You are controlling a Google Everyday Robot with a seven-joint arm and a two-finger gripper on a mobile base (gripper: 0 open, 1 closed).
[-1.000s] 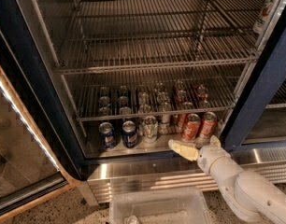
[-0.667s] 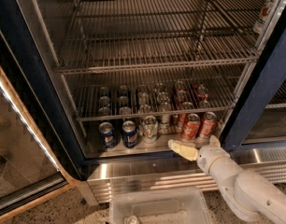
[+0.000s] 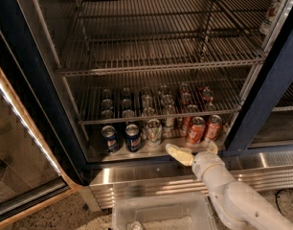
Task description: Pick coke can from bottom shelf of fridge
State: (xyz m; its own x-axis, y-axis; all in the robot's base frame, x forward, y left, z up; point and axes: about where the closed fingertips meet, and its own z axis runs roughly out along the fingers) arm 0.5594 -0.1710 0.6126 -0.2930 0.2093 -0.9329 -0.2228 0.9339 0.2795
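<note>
The fridge (image 3: 264, 102) stands open, with a dark blue frame and wire racks. On its bottom shelf (image 3: 137, 153) the front row holds two blue cans (image 3: 109, 138), a pale green-white can (image 3: 153, 132) and two red coke cans (image 3: 196, 130) (image 3: 213, 127), with more cans in rows behind. My gripper (image 3: 194, 150) is at the shelf's front edge, just in front of and below the left coke can. It is open and empty. One pale finger (image 3: 177, 154) points left, and the other (image 3: 212, 146) is by the right coke can.
The glass door (image 3: 22, 152) hangs open at the left. A ribbed steel base (image 3: 151, 181) runs under the shelf. A clear plastic bin (image 3: 161, 213) sits on the floor in front. The wire rack (image 3: 156, 114) above the cans leaves low headroom. A pale can (image 3: 271, 11) stands at the upper right.
My gripper and wrist have shifted slightly left along the shelf's front edge. The cans have not moved.
</note>
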